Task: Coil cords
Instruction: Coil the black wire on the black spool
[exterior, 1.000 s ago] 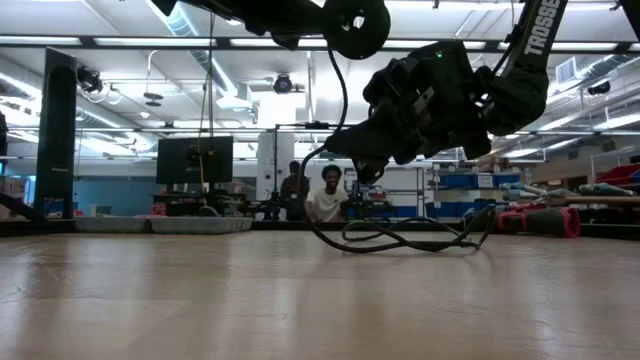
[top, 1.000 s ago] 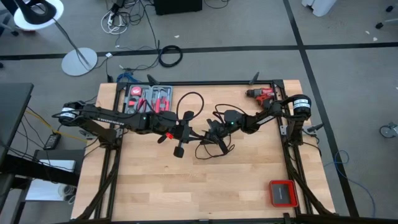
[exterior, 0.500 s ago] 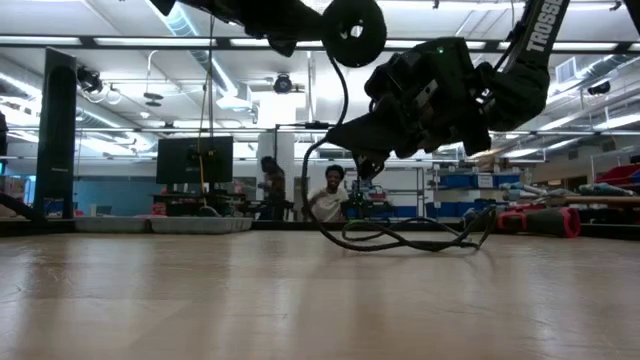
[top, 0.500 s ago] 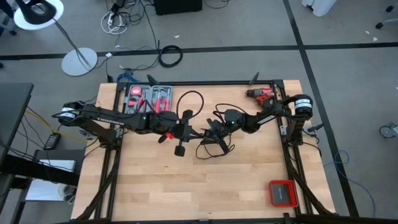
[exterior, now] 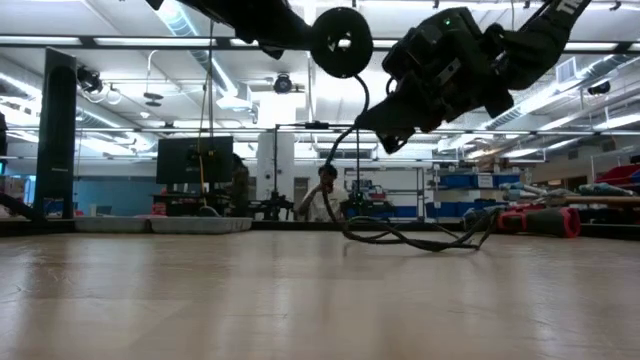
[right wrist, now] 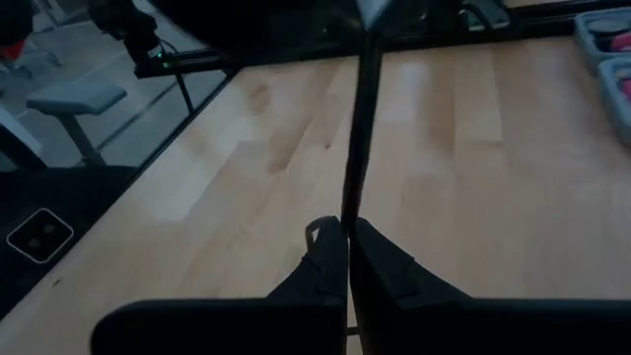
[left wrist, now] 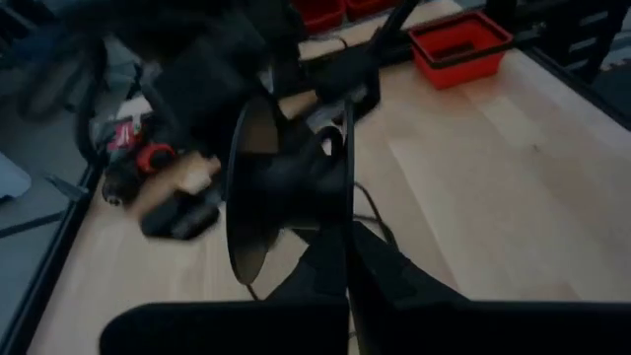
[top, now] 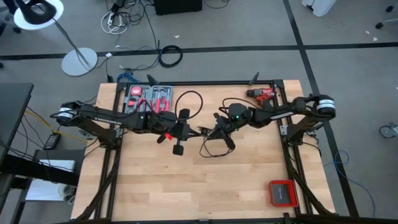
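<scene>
While winding: left gripper [top: 182, 129] clamped on spool [left wrist: 286, 187], held clear of table [top: 249, 180]. Cord [top: 214, 144] strung between fingers, slack looped below. Right gripper [top: 219, 127] pinched on cord, keeping tension.

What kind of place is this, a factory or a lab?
Most likely a robotics lab or workshop. Two robot arms work at a framed wooden table carrying a red drill and a tool tray. Behind it lies a big open hall with shelving and a monitor.
</scene>
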### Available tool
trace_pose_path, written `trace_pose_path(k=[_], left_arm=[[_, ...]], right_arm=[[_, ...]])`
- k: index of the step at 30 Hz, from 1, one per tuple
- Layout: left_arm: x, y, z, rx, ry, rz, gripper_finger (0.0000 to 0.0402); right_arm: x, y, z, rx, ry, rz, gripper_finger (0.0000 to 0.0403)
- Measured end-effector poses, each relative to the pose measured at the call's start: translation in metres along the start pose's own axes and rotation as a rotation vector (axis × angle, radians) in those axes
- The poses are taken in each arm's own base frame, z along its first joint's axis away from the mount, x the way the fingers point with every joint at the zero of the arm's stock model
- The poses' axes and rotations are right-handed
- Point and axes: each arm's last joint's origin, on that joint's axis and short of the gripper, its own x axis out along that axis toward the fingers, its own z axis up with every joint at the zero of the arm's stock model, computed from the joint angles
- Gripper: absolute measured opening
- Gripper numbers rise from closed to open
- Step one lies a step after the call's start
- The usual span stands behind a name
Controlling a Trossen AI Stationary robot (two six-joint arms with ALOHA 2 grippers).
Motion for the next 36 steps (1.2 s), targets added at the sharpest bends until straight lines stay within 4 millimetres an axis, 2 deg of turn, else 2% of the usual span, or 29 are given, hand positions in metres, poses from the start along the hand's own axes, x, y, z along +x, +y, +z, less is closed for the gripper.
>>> trace_pose_path(k=[16,27,36], left_arm=[[-0.006,0.006,0.006,-0.038,0.105,0.008,0.0],[-0.006,0.024,0.0,-0.132,0.129,0.051,0.0],[-0.007,0.023,-0.007,-0.164,0.18,-0.014,0.0]], right_arm=[[-0.031,0.021,0.026,-0.025,-0.025,-0.005,0.0],[-0.028,0.042,0.05,-0.034,0.056,0.069,0.0],[-0.034,0.043,0.081,-0.122,0.063,0.047,0.0]])
